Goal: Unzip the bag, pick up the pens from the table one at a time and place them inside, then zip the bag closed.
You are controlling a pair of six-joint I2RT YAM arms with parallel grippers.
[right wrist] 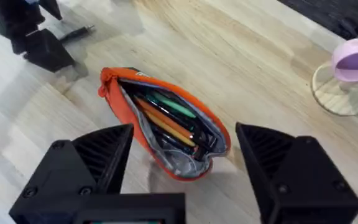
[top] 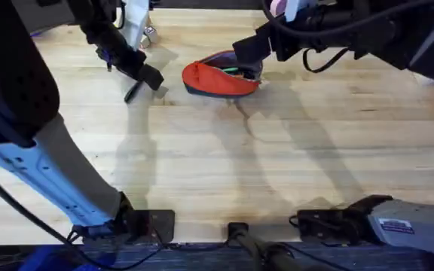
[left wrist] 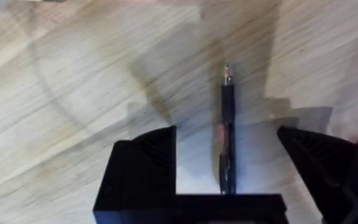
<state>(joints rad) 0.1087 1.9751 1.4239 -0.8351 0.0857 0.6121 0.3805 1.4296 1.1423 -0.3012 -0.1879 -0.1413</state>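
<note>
the desk is a light wooden plank top with visible grain. on it lies the orange bag, unzipped with pens inside, and well apart to its left a black pen lies flat.

We are reaching our left arm far forward to the left, its gripper pointing down with the fingers spread wide. We are stretching our right arm across from the right, its gripper also gaping open.
</note>
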